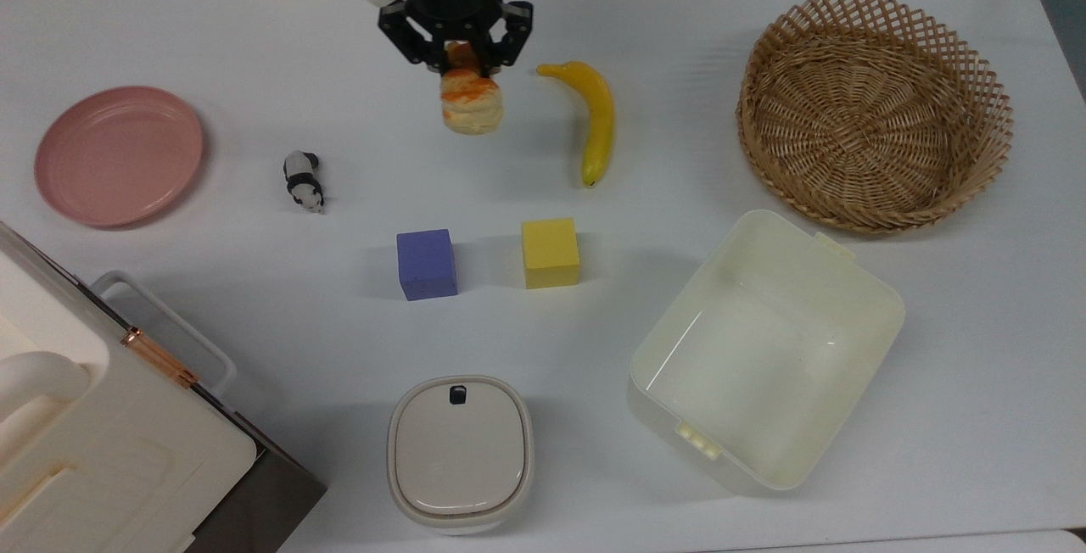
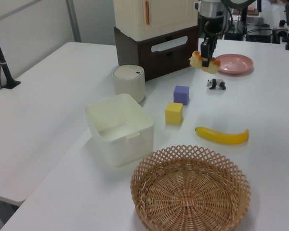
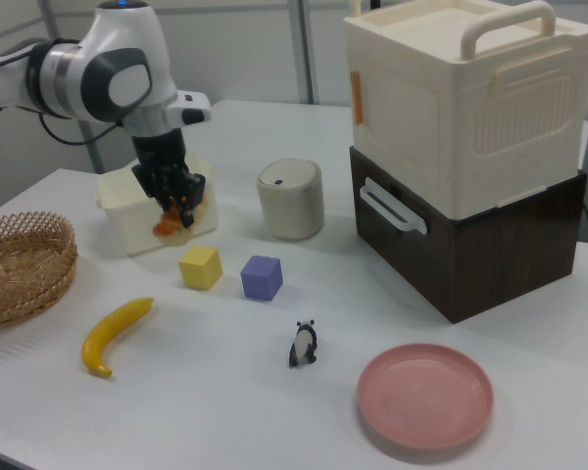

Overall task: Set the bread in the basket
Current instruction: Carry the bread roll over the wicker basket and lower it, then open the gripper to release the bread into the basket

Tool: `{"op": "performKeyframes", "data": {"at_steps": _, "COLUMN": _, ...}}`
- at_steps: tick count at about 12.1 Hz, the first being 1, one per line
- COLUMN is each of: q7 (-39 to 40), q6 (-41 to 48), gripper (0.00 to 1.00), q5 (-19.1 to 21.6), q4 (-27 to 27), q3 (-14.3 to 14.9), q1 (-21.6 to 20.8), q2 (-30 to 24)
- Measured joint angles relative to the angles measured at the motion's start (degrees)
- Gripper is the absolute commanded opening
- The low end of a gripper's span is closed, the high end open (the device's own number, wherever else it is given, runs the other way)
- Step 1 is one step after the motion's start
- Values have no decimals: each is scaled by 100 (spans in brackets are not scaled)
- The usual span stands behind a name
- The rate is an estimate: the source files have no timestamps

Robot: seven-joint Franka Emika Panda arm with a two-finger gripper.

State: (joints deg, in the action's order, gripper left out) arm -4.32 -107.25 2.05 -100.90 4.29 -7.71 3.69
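The bread [image 1: 471, 101], a small loaf with an orange-brown top and pale sides, hangs in the air above the table, held across its middle. My gripper [image 1: 462, 57] is shut on it, with the black fingers on either side. The left view shows the bread [image 2: 203, 60] well above the table, under the gripper [image 2: 205, 54]. From the right view, the bread [image 3: 174, 219] hangs below the gripper [image 3: 176, 201] in front of the cream bin. The round wicker basket [image 1: 848, 6] stands empty at the top view's far right, and in the left view the basket [image 2: 190, 151] is nearest the camera.
A yellow banana [image 1: 598, 116] lies between the bread and the basket. The cream bin [image 1: 764, 349] sits below the basket in the top view. A purple cube [image 1: 426, 264], a yellow cube [image 1: 550, 253], a toy panda [image 1: 303, 181], a pink plate [image 1: 119, 154] and a lidded pot [image 1: 460, 449] are also on the table.
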Motion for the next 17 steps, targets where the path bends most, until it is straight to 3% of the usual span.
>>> {"op": "performKeyframes", "data": {"at_steps": 5, "q7": -1218, "q6": -4, "gripper": 43, "q5": 27, "q4": 235, "q3": -71, "q1": -1052, "q2": 21}}
{"op": "performKeyframes", "data": {"at_steps": 8, "q7": -1665, "q6": -4, "gripper": 44, "q5": 28, "q4": 350, "q3": -118, "q1": -2252, "q2": 97}}
{"op": "performKeyframes", "data": {"at_steps": 9, "q7": -1695, "q6": -4, "gripper": 57, "q5": 28, "q4": 352, "q3": -120, "q1": -2527, "q2": 141}}
{"op": "performKeyframes", "data": {"at_steps": 12, "q7": -1761, "q6": -140, "gripper": 57, "q5": 28, "q4": 361, "q3": -125, "q1": -3543, "q2": 456}}
{"op": "performKeyframes", "data": {"at_steps": 14, "q7": -1806, "q6": -652, "gripper": 61, "q5": 27, "q4": 362, "q3": -122, "q1": -3880, "q2": 666}}
{"op": "performKeyframes", "data": {"at_steps": 15, "q7": -1885, "q6": -884, "gripper": 74, "q5": 25, "q4": 362, "q3": -121, "q1": -3966, "q2": 762}}
{"op": "performKeyframes", "data": {"at_steps": 17, "q7": -1962, "q6": -1341, "gripper": 82, "q5": 23, "q4": 364, "q3": -116, "q1": -4030, "q2": 967}}
